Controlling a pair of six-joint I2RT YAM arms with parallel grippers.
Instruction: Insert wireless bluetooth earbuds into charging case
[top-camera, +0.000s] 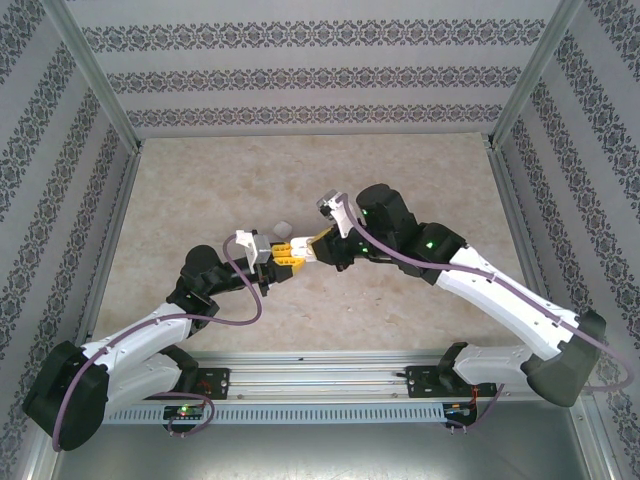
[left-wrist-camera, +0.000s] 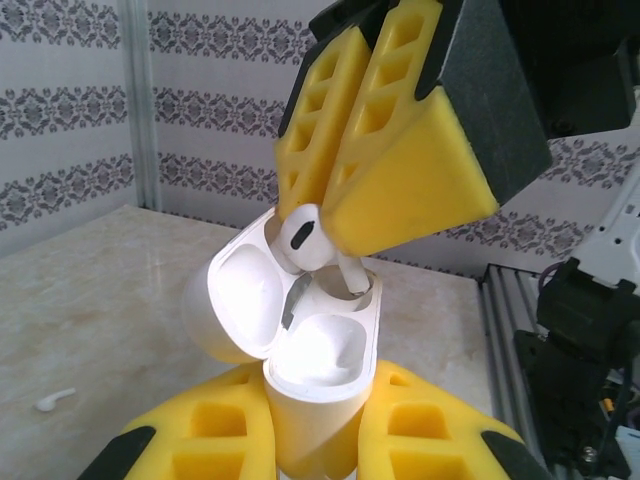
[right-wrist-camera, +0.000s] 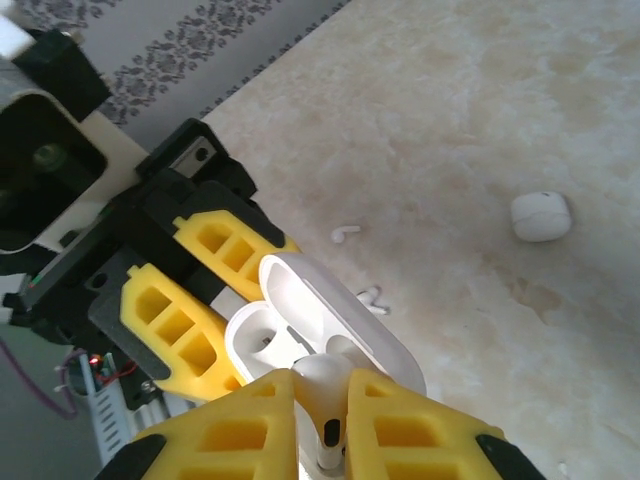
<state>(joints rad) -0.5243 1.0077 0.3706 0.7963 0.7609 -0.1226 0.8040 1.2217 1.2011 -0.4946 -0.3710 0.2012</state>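
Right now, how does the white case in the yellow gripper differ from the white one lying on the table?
The white plastic charging case is open, lid hinged back; the white rounded case on the table is shut. The first is clamped in the left gripper, a tiny white earbud at its mouth; the second lies free. Both are white.

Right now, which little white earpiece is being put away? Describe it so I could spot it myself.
Over the middle of the table, two yellow pincers meet; the left pincer holds an open white case. The earbud is pinched in the right pincer above that case, stem pointing in. Unlike the loose earbuds lying on the table, it is held aloft.
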